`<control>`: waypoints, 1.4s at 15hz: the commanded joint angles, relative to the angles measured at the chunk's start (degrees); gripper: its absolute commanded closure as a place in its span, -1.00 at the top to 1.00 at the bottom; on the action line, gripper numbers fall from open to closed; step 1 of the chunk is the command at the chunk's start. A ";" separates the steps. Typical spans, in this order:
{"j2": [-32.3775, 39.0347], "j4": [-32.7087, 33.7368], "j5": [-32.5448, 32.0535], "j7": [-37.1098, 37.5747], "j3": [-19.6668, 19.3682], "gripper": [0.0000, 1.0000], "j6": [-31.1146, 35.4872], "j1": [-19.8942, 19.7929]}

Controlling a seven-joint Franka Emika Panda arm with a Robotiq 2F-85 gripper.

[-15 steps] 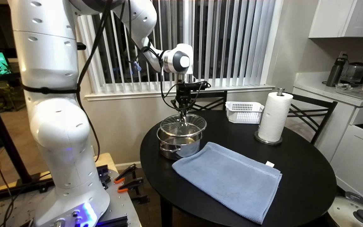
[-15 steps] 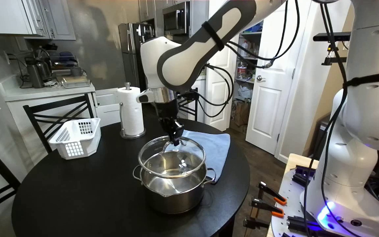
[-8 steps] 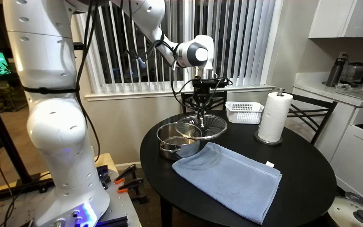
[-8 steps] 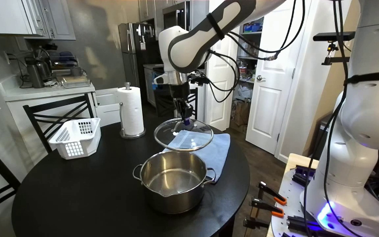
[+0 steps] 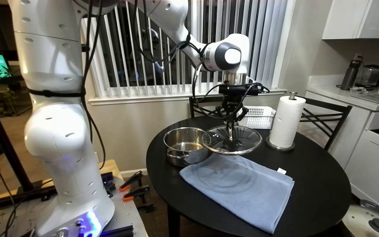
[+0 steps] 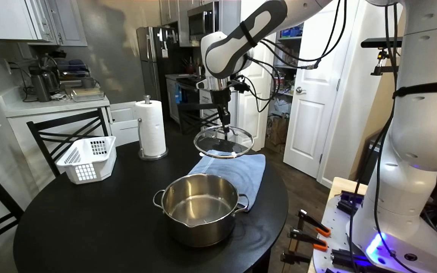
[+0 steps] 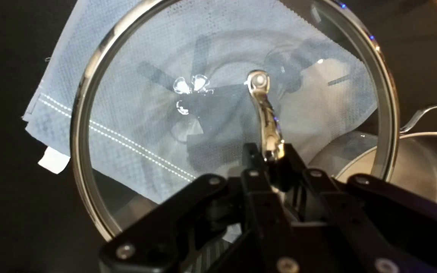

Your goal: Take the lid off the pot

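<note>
The lid is a see-through glass disc with a thin metal rim and a shiny metal loop handle; it shows in both exterior views [image 5: 248,143] [image 6: 208,144] and in the wrist view [image 7: 146,121]. My gripper [image 5: 230,127] is shut on the handle, with one black fingertip on each side of it in the wrist view [image 7: 272,153]. The lid hangs about level in the air above the blue-grey cloth [image 5: 242,197]. The steel pot [image 5: 175,154] stands upright and open on the table, beside the lid; its inside shows in an exterior view [image 6: 199,233].
A paper towel roll [image 5: 286,123] stands near the lid on the far side from the pot. A white basket [image 6: 89,161] stands behind on the round black table [image 6: 101,223]. A different glass lid with a dark knob [image 5: 367,222] lies low beyond the table edge.
The gripper has carried the lid sideways from above the pot to above the cloth, towards the paper towel roll. The pot and cloth have not moved.
</note>
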 commanded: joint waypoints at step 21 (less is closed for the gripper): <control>17.37 5.00 7.51 11.16 0.46 -0.91 6.80 -7.73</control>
